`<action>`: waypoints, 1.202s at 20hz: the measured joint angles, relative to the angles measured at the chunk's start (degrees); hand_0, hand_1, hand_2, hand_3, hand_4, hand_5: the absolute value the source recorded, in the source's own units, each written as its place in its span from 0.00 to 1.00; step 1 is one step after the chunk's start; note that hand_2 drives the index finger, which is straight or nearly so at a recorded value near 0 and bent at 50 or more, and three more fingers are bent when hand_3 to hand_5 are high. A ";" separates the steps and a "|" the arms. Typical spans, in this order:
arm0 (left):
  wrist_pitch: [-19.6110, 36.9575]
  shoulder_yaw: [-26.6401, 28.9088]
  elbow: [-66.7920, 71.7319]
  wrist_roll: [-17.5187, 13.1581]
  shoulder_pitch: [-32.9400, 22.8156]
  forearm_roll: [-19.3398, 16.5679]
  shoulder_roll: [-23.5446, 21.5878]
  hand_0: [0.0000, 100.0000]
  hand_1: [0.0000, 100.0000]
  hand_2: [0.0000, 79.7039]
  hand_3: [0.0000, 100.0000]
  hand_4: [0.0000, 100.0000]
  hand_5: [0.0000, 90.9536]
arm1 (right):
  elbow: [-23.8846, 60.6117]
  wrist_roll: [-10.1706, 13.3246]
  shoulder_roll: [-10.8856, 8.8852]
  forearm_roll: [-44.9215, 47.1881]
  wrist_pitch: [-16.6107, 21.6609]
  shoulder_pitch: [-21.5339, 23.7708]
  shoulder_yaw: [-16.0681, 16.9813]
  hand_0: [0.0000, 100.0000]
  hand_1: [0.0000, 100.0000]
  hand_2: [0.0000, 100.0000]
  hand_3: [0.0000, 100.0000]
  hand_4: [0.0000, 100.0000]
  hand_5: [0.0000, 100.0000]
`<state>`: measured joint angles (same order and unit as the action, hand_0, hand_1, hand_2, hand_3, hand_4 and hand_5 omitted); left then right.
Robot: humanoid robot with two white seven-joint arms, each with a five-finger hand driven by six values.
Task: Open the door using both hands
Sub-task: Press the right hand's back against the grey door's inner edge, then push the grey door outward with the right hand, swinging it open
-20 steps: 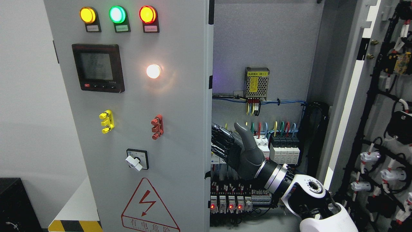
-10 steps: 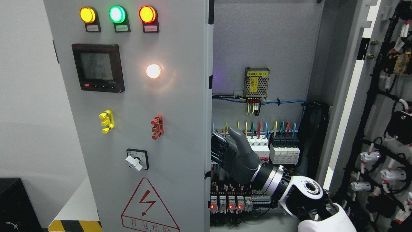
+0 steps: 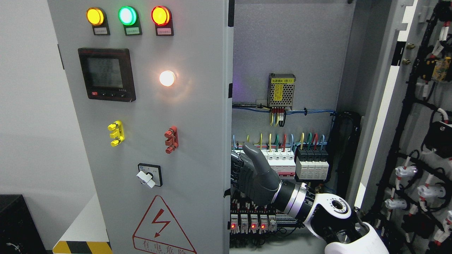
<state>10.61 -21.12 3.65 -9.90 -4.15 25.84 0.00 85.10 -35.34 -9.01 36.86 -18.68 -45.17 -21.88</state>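
Observation:
The cabinet's left door (image 3: 190,116) is a grey panel with three indicator lamps, a meter, a lit white lamp and a rotary switch. It stands slightly ajar. My right hand (image 3: 242,164) comes in from the lower right and sits just inside the cabinet at the door's inner edge (image 3: 229,169). Its fingers (image 3: 236,171) stretch out behind that edge, where their tips are hidden, and the thumb (image 3: 251,153) points up. It grasps nothing. The right door (image 3: 420,148) is swung wide open at the far right, showing its wiring. My left arm is out of view.
Inside the cabinet are a power supply (image 3: 281,90), a row of breakers (image 3: 296,164) with coloured wires, and relays with red LEDs (image 3: 249,224) below the hand. A black box (image 3: 16,225) and striped floor tape (image 3: 83,247) lie at the lower left.
My right hand has moved left and down, closer to the left door's inner edge. The left door has shifted a little to the left.

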 measured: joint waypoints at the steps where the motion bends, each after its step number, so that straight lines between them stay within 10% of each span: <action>1: 0.00 0.00 0.01 0.00 -0.02 0.00 0.00 0.00 0.00 0.00 0.00 0.00 0.00 | 0.22 -0.24 0.04 0.01 -0.08 0.13 -0.10 0.00 0.00 0.00 0.00 0.00 0.00; 24: 0.07 0.02 0.12 0.00 -0.20 0.00 0.00 0.00 0.00 0.00 0.00 0.00 0.00 | 8.19 -2.05 0.57 4.15 -4.73 3.88 -3.96 0.00 0.00 0.00 0.00 0.00 0.00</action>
<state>10.68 -21.10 3.77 -9.90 -4.35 25.84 0.00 93.29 -37.39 -8.44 41.01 -23.42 -41.29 -25.85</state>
